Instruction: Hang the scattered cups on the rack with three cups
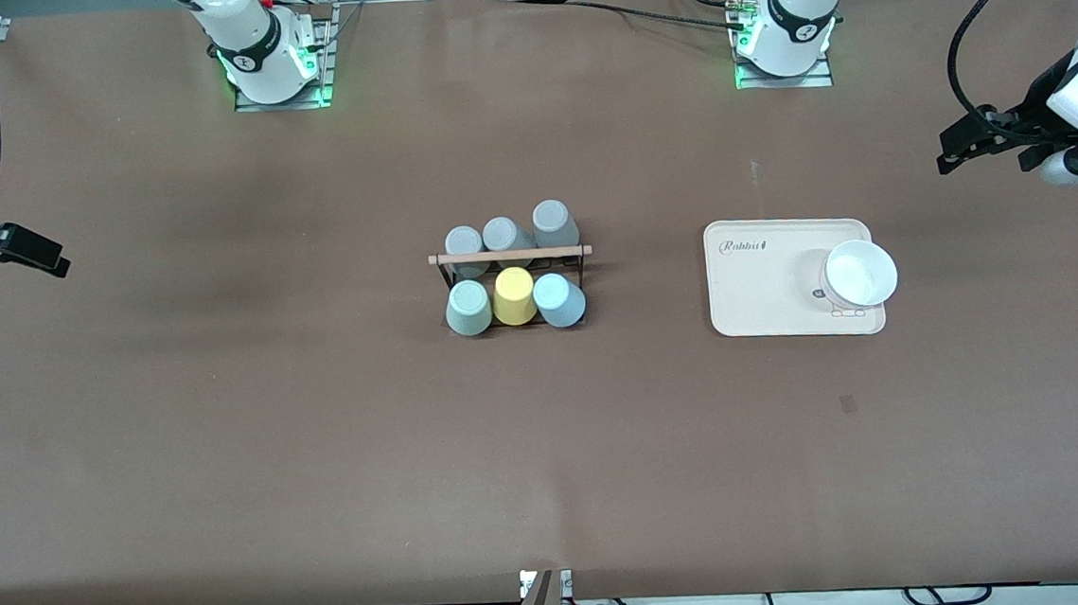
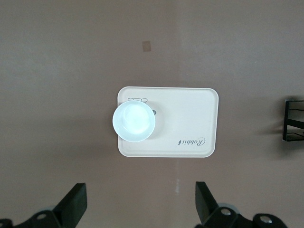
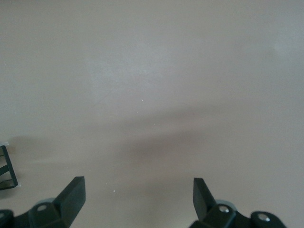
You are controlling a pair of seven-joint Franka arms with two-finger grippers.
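Observation:
The black wire rack (image 1: 509, 255) with its wooden rod stands at the table's middle. The pale mint green cup (image 1: 468, 307) and the light blue cup (image 1: 559, 299) sit bottom up on the rack's row nearer the front camera, with a yellow tumbler (image 1: 514, 296) between them. My left gripper (image 1: 955, 150) is open and empty over the left arm's end of the table; it also shows in its wrist view (image 2: 141, 199). My right gripper (image 1: 33, 257) is open and empty over the right arm's end, above bare table in its wrist view (image 3: 137, 194). Both arms wait.
Three grey tumblers (image 1: 503, 237) fill the rack's row farther from the front camera. A cream tray (image 1: 755, 278) with a white bowl (image 1: 861, 273) lies toward the left arm's end, and shows in the left wrist view (image 2: 190, 118) with a corner of the rack (image 2: 294, 121).

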